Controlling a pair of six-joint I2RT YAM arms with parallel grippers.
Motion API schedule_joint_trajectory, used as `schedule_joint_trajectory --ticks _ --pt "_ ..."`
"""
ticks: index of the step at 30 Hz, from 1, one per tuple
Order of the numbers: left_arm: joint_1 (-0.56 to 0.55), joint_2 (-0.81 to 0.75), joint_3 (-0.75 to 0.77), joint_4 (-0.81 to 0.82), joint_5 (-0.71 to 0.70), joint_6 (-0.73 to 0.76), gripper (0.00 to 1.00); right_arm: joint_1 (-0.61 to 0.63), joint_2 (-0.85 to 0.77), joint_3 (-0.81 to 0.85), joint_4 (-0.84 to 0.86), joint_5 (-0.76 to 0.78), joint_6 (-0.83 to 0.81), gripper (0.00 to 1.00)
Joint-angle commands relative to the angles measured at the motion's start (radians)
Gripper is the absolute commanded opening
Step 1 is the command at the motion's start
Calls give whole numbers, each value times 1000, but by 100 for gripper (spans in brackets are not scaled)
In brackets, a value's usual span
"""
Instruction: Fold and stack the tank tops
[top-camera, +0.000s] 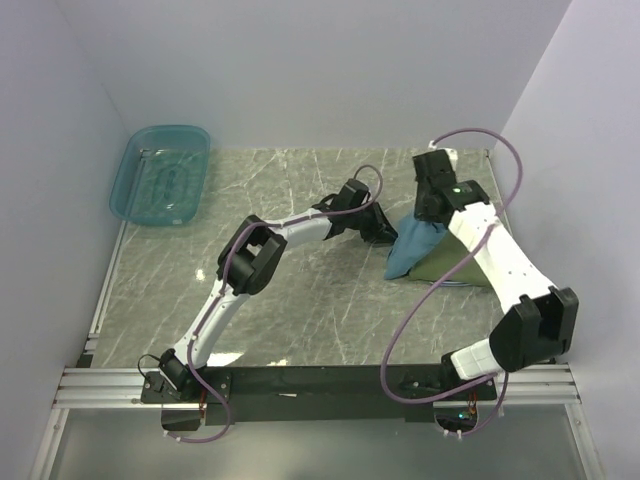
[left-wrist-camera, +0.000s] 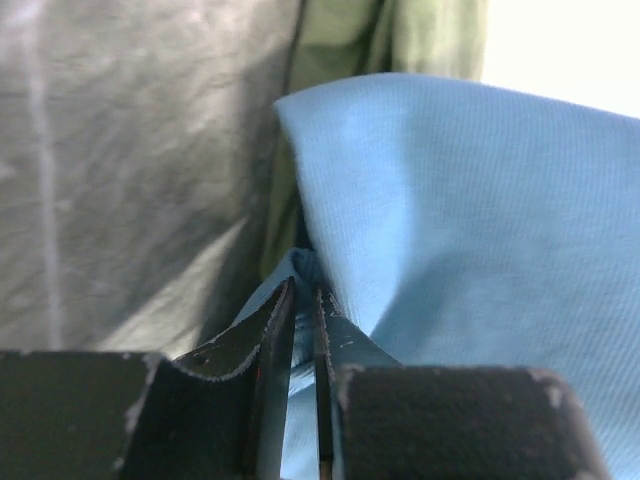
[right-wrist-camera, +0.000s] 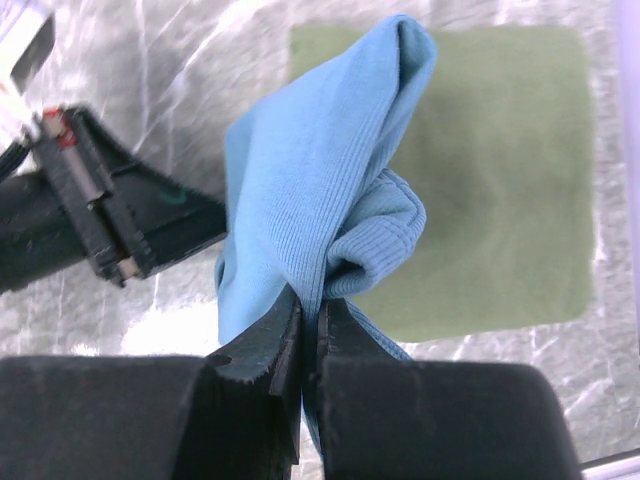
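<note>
The teal-blue tank top (right-wrist-camera: 300, 170) hangs bunched between the two claws over the right side of the marble-patterned table (top-camera: 300, 290), about midway between the near and far edges. It is a soft, finely ribbed knit, plain in colour, gathered into a long drooping fold with a thicker rolled hem curling out on one side. The right gripper (right-wrist-camera: 310, 300) is clenched on its upper edge, the cloth squeezed between the two dark fingers and spilling down away from them. The left gripper (left-wrist-camera: 305, 290) comes in from the left and pinches another edge of the same garment; its fingers stand only a sliver apart, with a thin strip of blue fabric caught between them. Under the hanging cloth lies the olive green tank top (right-wrist-camera: 500, 180), folded into a flat, neat rectangle with rounded corners, resting on the table on the right. From above, the blue garment reads as a darker teal wedge that covers the left part of the olive one, its lowest corner reaching down to the olive top's near left edge; whether the two touch there cannot be told. At the far left corner of the table sits a translucent teal basin (top-camera: 160, 175), well apart from the garments.
</note>
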Motion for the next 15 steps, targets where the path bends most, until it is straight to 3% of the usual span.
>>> schedule_joint_trajectory --ticks 1,11,12,14,15 --pt "-10 13 50 39 32 -11 19 -60 -97 14 22 4 -26 0" --pt "-24 33 28 72 62 -5 20 -200 -189 -208 87 -63 17 0" --pt "-26 26 12 76 63 -4 20 -223 -201 -233 94 -65 26 4" --pt "-26 11 -13 76 51 4 21 -250 -210 -303 104 -69 63 24" --pt "-24 -1 -48 79 36 7 23 -261 -218 -322 107 -71 77 47"
